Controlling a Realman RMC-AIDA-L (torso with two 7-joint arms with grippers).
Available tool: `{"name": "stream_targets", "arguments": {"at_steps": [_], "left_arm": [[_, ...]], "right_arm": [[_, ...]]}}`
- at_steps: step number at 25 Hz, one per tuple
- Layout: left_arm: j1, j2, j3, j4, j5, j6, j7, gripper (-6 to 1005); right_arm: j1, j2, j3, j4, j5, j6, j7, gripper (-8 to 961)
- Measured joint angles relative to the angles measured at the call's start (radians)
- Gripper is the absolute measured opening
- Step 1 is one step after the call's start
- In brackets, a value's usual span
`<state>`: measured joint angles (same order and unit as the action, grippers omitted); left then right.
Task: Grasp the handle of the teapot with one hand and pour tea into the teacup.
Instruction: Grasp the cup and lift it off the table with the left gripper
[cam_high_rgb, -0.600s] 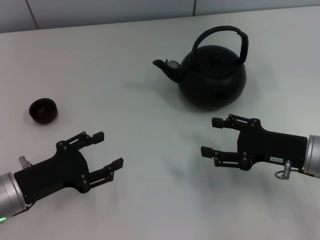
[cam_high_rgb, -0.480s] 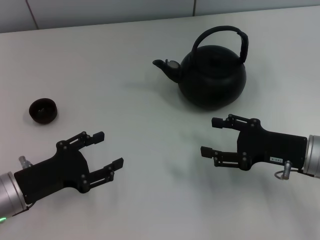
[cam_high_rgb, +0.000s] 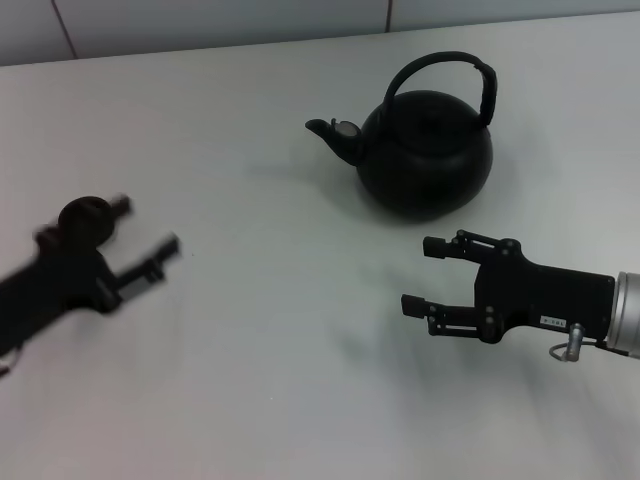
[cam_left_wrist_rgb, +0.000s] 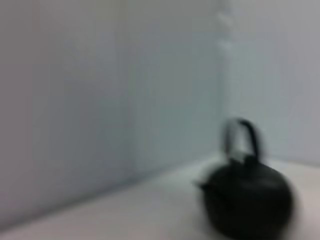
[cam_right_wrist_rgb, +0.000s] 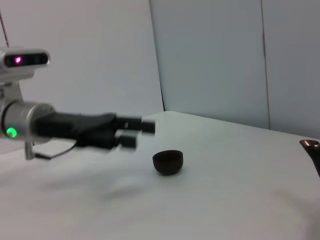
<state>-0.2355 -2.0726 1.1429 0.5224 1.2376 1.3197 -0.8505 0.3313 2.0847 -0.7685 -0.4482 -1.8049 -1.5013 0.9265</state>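
Observation:
The matte-black teapot (cam_high_rgb: 425, 150) stands upright at the far right of the white table, spout (cam_high_rgb: 330, 132) pointing left, its arched handle (cam_high_rgb: 483, 85) upright over the top. It also shows blurred in the left wrist view (cam_left_wrist_rgb: 247, 200). The tiny dark teacup (cam_high_rgb: 82, 216) sits at the far left and shows in the right wrist view (cam_right_wrist_rgb: 168, 162). My left gripper (cam_high_rgb: 143, 227) is open, blurred by motion, right beside the teacup and partly overlapping it; it shows in the right wrist view (cam_right_wrist_rgb: 135, 134) too. My right gripper (cam_high_rgb: 420, 274) is open and empty, in front of the teapot.
The white table (cam_high_rgb: 270, 330) ends at a pale wall (cam_high_rgb: 200, 20) behind it. Nothing else stands on the table.
My left gripper has swung quickly away from the front left toward the far left and now sits next to the teacup. The right gripper, teapot and teacup have not moved.

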Motion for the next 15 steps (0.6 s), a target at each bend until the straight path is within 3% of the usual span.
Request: {"name": "stream_targets", "arguments": {"at_steps": [4,15], "left_arm": [[-0.027,0.004,-0.027,-0.026,-0.03,-0.036,0.011,784],[-0.082,0.005,-0.032,-0.053,-0.032,-0.288,0.044,790]], "right_arm": [[-0.001,0.0,0.0,0.003,0.0,0.001,0.0,831],[0.002,0.0,0.0,0.005,0.005,-0.002,0.0,831]]}}
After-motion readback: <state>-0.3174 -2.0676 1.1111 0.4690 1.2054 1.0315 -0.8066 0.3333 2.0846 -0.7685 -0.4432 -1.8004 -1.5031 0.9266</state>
